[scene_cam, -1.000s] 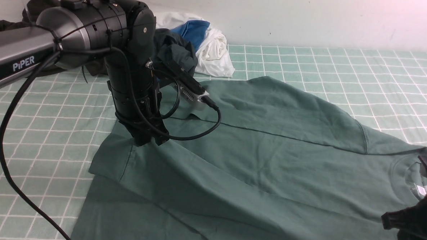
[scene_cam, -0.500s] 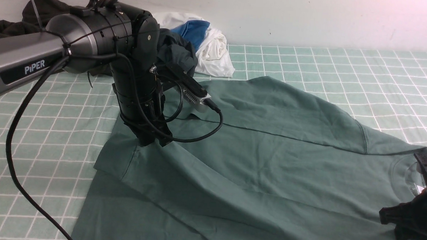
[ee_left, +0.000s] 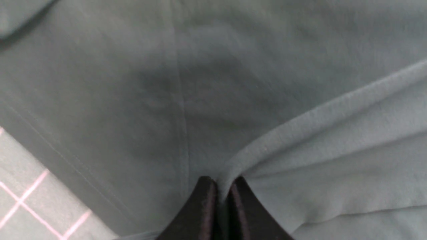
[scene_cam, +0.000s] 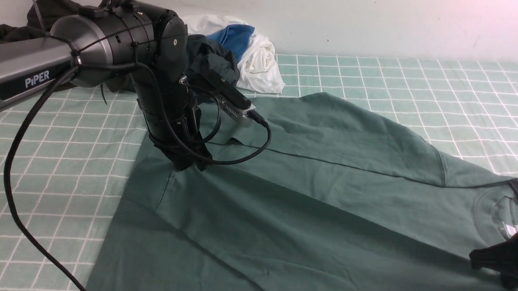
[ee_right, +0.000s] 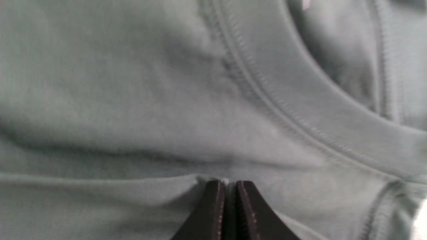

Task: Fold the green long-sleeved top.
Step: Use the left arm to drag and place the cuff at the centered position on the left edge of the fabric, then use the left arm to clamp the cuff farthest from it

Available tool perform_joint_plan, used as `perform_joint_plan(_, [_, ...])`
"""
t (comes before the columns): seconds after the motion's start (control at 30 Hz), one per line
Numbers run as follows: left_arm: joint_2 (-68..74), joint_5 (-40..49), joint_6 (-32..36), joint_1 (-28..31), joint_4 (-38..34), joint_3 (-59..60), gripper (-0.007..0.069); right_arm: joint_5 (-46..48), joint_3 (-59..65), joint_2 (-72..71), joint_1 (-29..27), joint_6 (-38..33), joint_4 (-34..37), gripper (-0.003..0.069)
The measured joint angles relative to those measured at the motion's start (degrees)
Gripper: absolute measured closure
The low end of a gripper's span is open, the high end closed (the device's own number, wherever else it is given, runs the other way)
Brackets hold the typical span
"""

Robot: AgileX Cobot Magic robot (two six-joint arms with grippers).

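The green long-sleeved top (scene_cam: 318,200) lies spread over the checked table, with its crew neck (scene_cam: 496,208) and white neck label (scene_cam: 511,228) at the right. My left gripper (scene_cam: 184,164) points down at the top's left end. It is shut on a raised fold of the green cloth (ee_left: 253,156), which runs in between the two black fingers (ee_left: 222,183). My right gripper (scene_cam: 474,260) is low at the right edge, just beside the collar (ee_right: 300,110). It is shut (ee_right: 227,183), with a ridge of green cloth pinched at its tips.
A heap of other clothes lies along the back wall: a white and blue garment (scene_cam: 250,53), a dark teal one (scene_cam: 210,60) behind my left arm, and a blackish one (scene_cam: 51,5) at the far left. A black cable (scene_cam: 16,196) hangs from the left arm over the green checked cloth (scene_cam: 397,81).
My right gripper has shut on the cloth by the collar and shifted slightly toward the right edge. My left gripper has moved a little right with its fold, and the cloth between them lies flatter.
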Motion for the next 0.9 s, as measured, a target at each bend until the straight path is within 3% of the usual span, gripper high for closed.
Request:
perform_joint_plan(0.23, [0.00, -6.35, -0.85, 0.37, -0.69, 0.00, 0.0538, 0.00, 0.00, -1.37, 0.00, 3.32, -2.55, 0.0632])
perform_joint_plan(0.33, [0.00, -8.60, -2.82, 0.37, 0.00, 0.00, 0.0389, 0.03, 0.00, -1.37, 0.00, 3.52, -3.16, 0.0579])
perform_joint_plan(0.47, [0.00, -10.09, -7.52, 0.60, 1.66, 0.00, 0.0203, 1.29, -0.74, -1.37, 0.00, 4.33, -3.64, 0.0436])
perform_joint_plan(0.5, [0.00, -10.10, -8.22, 0.71, 1.92, 0.00, 0.0186, 1.41, -0.88, -1.44, 0.00, 4.39, -3.64, 0.0428])
perform_joint_plan(0.57, [0.27, -10.14, -12.98, 2.05, 3.08, -0.92, 0.0111, 2.78, -3.42, -2.52, 0.00, 4.50, -3.64, 0.0336])
perform_joint_plan(0.73, [3.83, -10.28, -20.45, 7.26, 2.94, -5.86, 0.0069, 3.32, -8.74, -6.01, 0.00, 4.34, -2.88, 0.0277])
perform_joint_plan(0.9, [11.71, -12.64, -21.62, 11.76, 0.00, -13.64, 0.0069, 3.32, -11.56, -8.13, 0.00, 1.50, 0.42, 0.0272])
